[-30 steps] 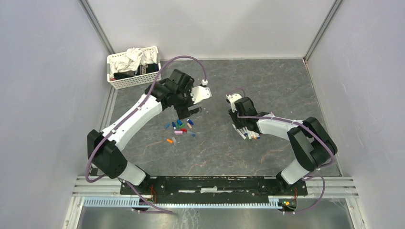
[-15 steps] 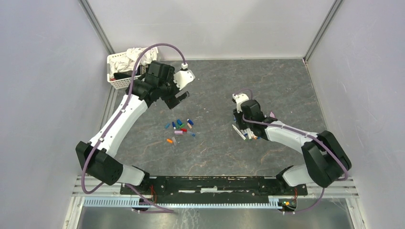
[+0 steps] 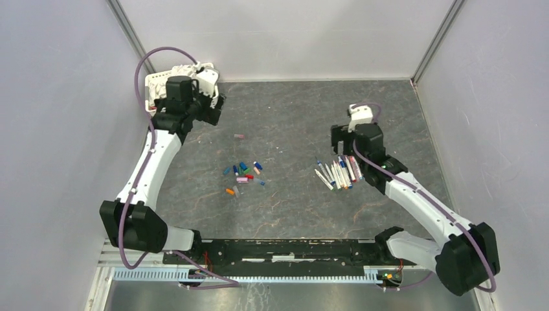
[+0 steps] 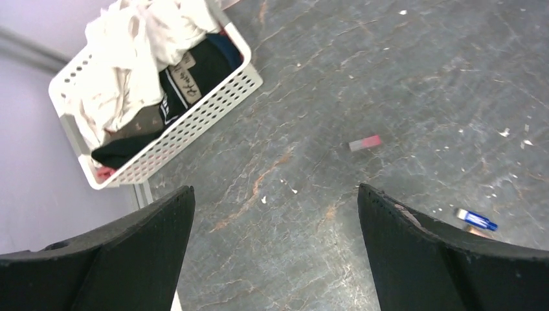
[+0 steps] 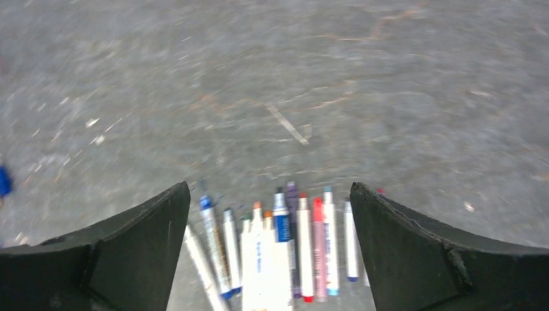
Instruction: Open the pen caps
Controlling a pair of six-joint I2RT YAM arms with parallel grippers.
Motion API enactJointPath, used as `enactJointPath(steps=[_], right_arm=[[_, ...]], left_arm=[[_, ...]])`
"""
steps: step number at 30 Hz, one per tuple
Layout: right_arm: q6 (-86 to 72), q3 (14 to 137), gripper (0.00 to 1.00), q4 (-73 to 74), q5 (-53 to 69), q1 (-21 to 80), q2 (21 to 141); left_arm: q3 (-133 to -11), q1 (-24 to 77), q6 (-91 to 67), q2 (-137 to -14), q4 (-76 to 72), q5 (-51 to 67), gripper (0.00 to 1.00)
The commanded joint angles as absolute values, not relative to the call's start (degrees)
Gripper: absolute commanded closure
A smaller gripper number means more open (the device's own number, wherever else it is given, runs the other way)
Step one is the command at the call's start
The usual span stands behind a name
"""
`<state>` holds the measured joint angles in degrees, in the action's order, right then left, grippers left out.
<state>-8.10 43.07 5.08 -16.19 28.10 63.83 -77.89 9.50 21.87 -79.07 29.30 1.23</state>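
White perforated basket (image 4: 201, 120) in far-left corner of bench (image 3: 291, 110), beside wall. Inside: crumpled white cloth (image 4: 129, 45) over dark fabric (image 4: 201, 65) with printed label. White pens (image 3: 338, 172) side by side in tight row on bench's right half, coloured tips bare.

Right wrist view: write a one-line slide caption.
Open right gripper frames a row of uncapped pens lying side by side on the grey table.
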Motion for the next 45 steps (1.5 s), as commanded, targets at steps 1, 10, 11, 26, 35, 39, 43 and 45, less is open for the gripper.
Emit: enactJointPath(steps=[1,10,11,26,35,39,43,45], right_arm=[[-11.31,45.56,0.02,7.38,-20.74,20.49,63.34],[-13.20,32.39,0.02,-2.52,-26.23,0.50,62.16],[-12.38,30.35,0.02,-4.54,-26.87,-1.28,61.83],[-1.87,5.73,0.02,-46.20,-27.12,-1.46,65.84],[4.51,4.49,0.02,-61.86,-33.88,6.84,76.36],[8.77,1.26,0.02,-69.67,-36.77,10.85,76.65],[10.86,-6.90,0.02,-81.37,-31.80,11.25,74.46],[12.40,-11.91,0.02,-89.88,-26.69,11.24,75.62]], left_arm=[[-70.72,6.78,16.30,-77.34,17.83,4.04,0.00],[-48.79,5.12,12.78,-79.90,-1.12,7.05,0.00],[-46.66,4.96,11.92,-80.04,-3.63,7.97,0.00],[-25.35,4.31,6.11,-83.94,-40.20,8.67,0.00],[-16.74,3.03,4.78,-83.42,-57.61,6.20,0.00],[-4.39,2.79,4.08,-89.68,-87.93,6.56,0.00],[-5.29,2.89,4.55,-86.79,-81.59,6.16,0.00],[-6.50,2.89,3.78,-88.02,-81.64,4.93,0.00]])
